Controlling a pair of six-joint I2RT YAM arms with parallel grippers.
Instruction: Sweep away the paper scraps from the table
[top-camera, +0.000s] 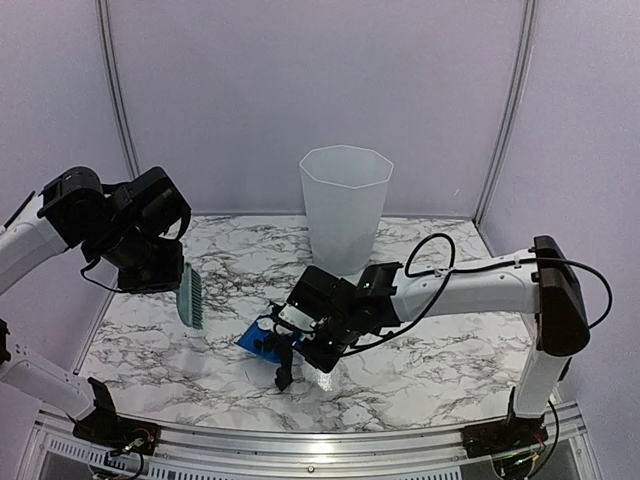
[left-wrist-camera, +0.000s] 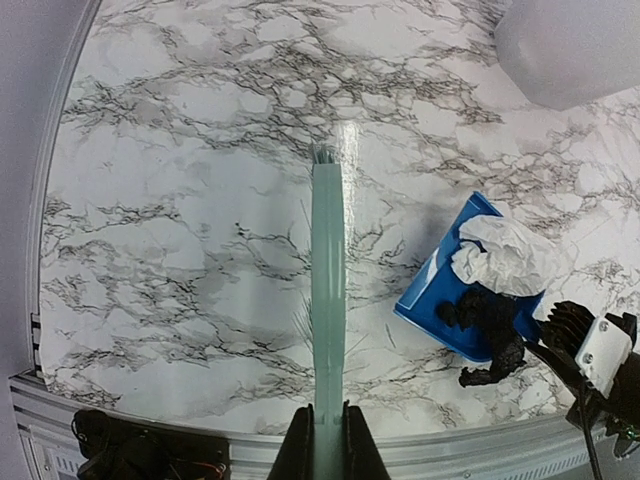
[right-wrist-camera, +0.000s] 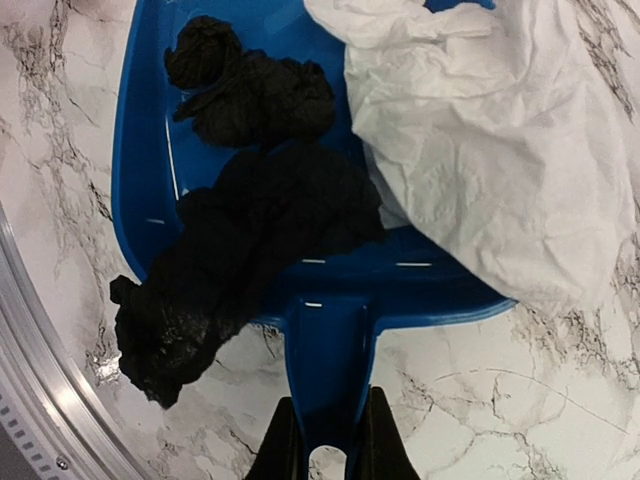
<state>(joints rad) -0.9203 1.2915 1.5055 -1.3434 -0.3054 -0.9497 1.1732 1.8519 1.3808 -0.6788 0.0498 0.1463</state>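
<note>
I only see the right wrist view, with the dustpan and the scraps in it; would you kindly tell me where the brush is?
Observer: The left gripper is shut on the pale green brush, holding it raised to the left of the dustpan.
Operator: Thank you. Is there anything to tip the dustpan into?
Observer: Yes, a translucent white bin stands upright at the back of the table, beyond the dustpan.
</note>
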